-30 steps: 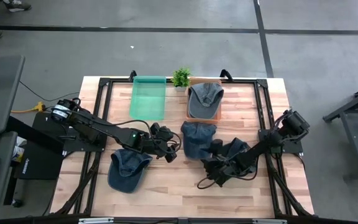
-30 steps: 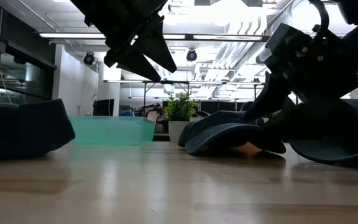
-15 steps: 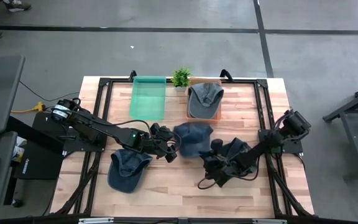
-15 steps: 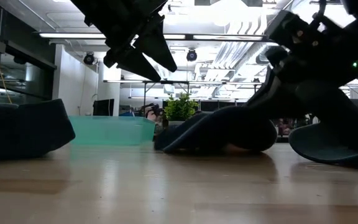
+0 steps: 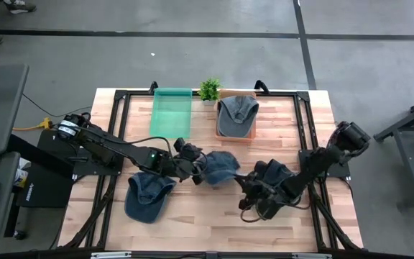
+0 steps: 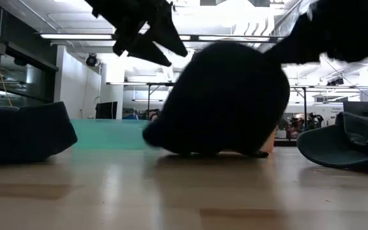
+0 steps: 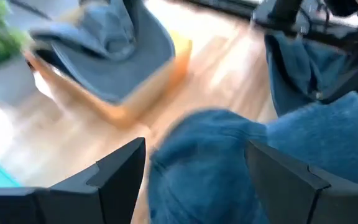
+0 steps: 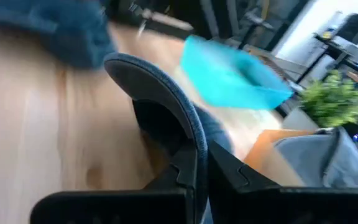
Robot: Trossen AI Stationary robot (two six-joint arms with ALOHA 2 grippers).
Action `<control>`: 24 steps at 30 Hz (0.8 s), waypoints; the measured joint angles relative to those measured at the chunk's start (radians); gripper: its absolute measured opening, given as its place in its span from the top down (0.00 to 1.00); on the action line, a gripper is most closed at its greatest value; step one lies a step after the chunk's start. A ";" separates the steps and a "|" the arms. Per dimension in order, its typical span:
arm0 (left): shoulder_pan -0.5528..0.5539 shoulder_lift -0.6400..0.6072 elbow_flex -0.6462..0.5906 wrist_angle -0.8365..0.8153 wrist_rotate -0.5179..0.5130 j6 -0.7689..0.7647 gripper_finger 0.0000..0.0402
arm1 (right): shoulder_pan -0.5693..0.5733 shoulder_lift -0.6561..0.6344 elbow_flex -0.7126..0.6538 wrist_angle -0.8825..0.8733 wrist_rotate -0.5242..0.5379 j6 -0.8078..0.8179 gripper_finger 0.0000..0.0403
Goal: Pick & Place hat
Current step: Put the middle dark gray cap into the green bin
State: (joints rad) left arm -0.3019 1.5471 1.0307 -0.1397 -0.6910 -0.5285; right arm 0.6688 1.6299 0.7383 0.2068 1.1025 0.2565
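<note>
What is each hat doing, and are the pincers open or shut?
Middle blue denim cap, tipped up, pinched at its brim.
Right pincer, shut on that cap.
Left pincer, open beside it.
Front-left blue denim cap, lying on the wooden table.
Grey fabric hat, resting in the orange box.
Blue cap by the right arm, lying loose.

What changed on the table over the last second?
The right gripper shut on the brim of the middle cap and tipped it up beside the open left gripper, which barely moved. Unchanged: the cap in the orange tray, the cap near the table's front, the green bin and the plant.
</note>
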 joint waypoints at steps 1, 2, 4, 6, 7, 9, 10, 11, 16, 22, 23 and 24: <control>0.000 -0.006 0.000 0.004 -0.009 0.018 0.33 | 0.007 -0.020 0.000 -0.002 0.025 0.010 0.98; 0.000 -0.008 0.000 0.011 -0.020 0.039 0.33 | 0.012 -0.040 -0.001 -0.005 0.045 0.019 0.98; 0.000 -0.010 0.000 0.036 -0.021 0.087 0.33 | 0.019 -0.082 -0.001 -0.007 0.078 0.033 0.99; -0.008 -0.024 -0.001 0.063 -0.021 0.140 0.33 | 0.025 -0.120 -0.001 -0.019 0.105 0.046 0.99; -0.013 -0.031 0.000 0.081 -0.023 0.166 0.33 | 0.027 -0.140 -0.001 -0.027 0.119 0.054 0.99; -0.028 -0.044 0.000 0.097 -0.037 0.211 0.33 | 0.028 -0.179 -0.001 -0.043 0.141 0.076 0.99; -0.036 -0.048 0.000 0.111 -0.053 0.230 0.33 | 0.028 -0.199 -0.001 -0.051 0.156 0.089 0.99; -0.043 -0.051 0.000 0.124 -0.072 0.248 0.33 | 0.028 -0.217 -0.001 -0.057 0.170 0.098 0.99; -0.083 -0.052 0.000 0.173 -0.187 0.340 0.33 | 0.019 -0.303 -0.001 -0.064 0.275 0.073 0.99; -0.114 -0.052 0.000 0.200 -0.264 0.367 0.33 | 0.003 -0.391 -0.001 0.029 0.311 -0.070 0.99; -0.113 -0.052 0.000 0.200 -0.264 0.363 0.33 | -0.001 -0.405 -0.001 0.068 0.292 -0.109 0.99; -0.112 -0.052 0.000 0.199 -0.265 0.352 0.33 | -0.002 -0.416 -0.001 0.110 0.275 -0.155 0.99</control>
State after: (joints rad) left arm -0.4141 1.4948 1.0306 0.0593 -0.9555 -0.1764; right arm 0.6666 1.2139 0.7376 0.3164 1.3772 0.1013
